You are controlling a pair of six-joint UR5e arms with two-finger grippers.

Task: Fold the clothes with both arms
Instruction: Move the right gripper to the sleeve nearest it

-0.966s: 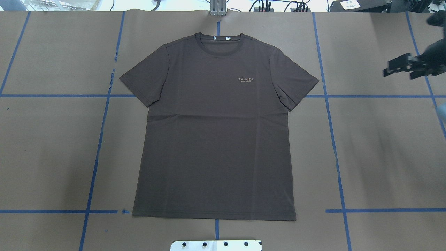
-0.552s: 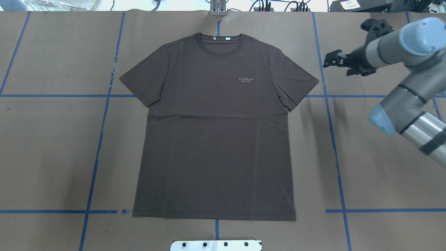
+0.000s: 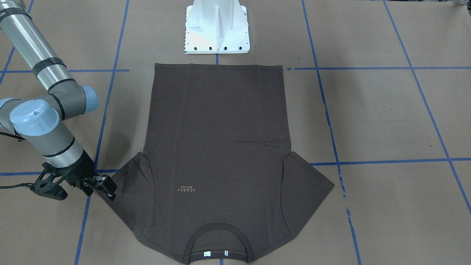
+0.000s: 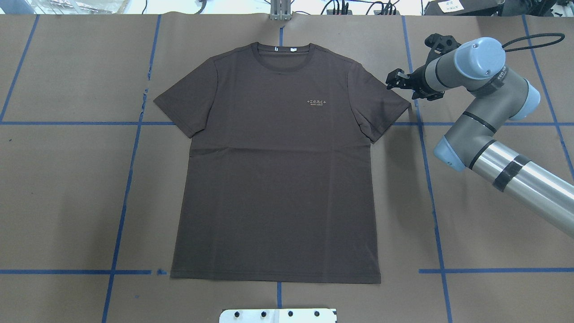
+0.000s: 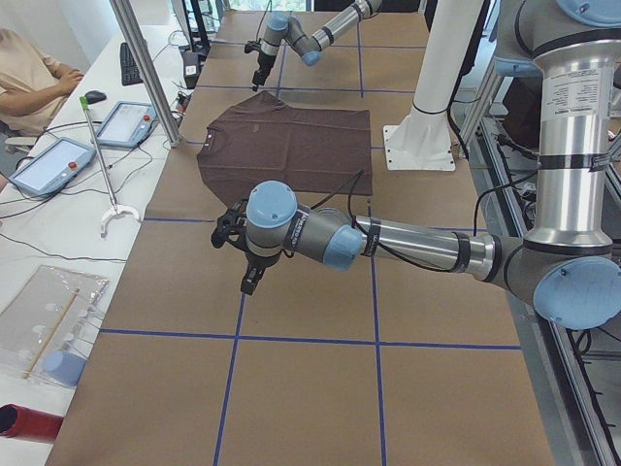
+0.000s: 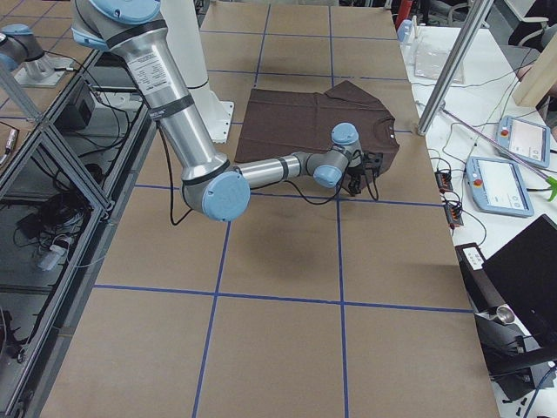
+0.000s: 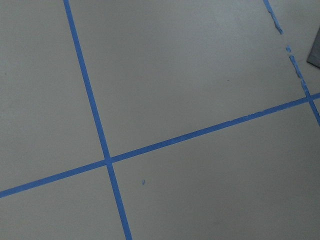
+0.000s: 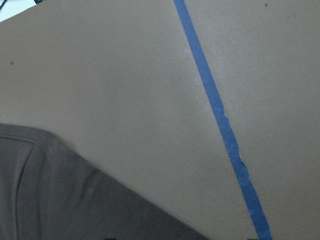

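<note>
From the front we see the T-shirt [image 3: 217, 140] flat on the table [image 3: 386, 110], with the right claw [image 3: 109, 192] at its sleeve edge; we cannot tell its gap or whether it touches. The overhead view agrees. From the left end, the left claw [image 5: 250, 283] hovers apart from the shirt, its gap unclear.

My dark brown T-shirt [image 4: 278, 170] lies flat on the bench [image 4: 67, 188], logo up, collar away from me, sleeves spread. My right hand [image 4: 394, 81] hovers at its right-side sleeve edge; my left arm [image 5: 388, 243] hangs well apart.
</note>
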